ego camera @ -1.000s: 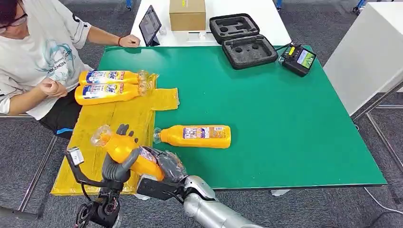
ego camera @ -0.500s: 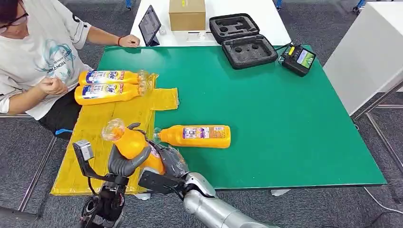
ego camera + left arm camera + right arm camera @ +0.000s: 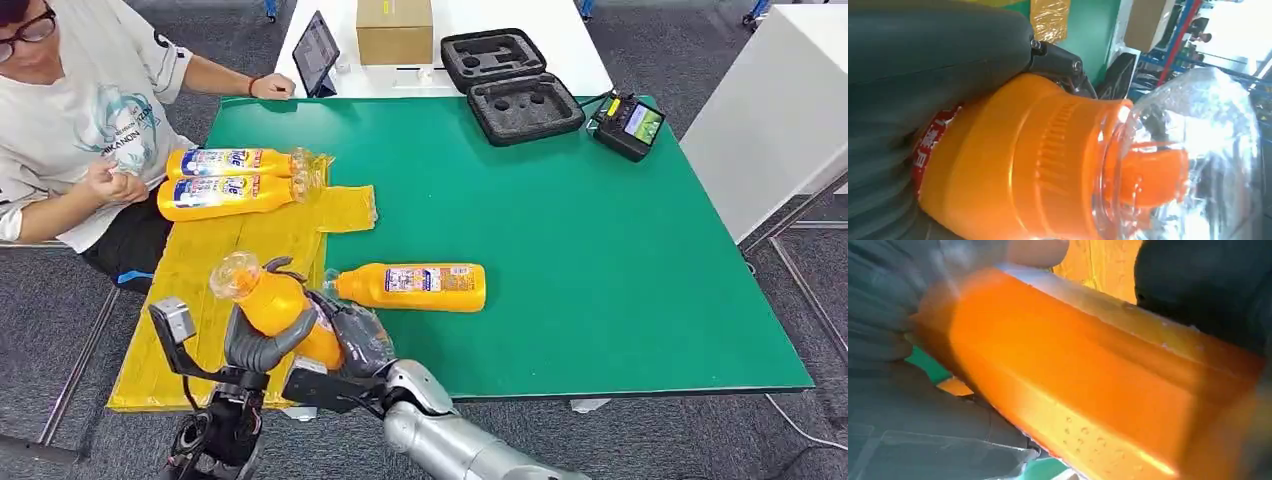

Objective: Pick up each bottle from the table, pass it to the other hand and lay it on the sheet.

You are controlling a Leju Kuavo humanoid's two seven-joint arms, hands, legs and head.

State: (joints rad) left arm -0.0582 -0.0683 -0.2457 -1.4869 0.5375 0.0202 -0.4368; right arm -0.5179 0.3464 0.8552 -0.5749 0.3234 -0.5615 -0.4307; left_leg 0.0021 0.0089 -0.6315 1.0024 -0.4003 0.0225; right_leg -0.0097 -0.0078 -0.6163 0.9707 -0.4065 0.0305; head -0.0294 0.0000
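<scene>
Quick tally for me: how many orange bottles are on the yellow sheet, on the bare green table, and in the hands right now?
On the yellow sheet: 2
On the green table: 1
Held by left hand and right hand: 1
Total: 4 bottles

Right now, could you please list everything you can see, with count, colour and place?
Bottles on sheet: two, orange, lying side by side at the sheet's far end.
Bottle on table: one, orange, lying on the green mat beside the sheet.
Held bottle: one, orange, clear cap, between both hands.
Sheet: one, yellow, left side of table.
Table: one, green.
Foam case: one, black, open, far edge.
Controller: one, black, far right.
Cardboard box: one, brown, white desk behind.
Tablet: one, dark, beside the box.
Person: one, seated, left.
Left hand: grey, fingers around the held bottle.
Right hand: dark, at its base.
</scene>
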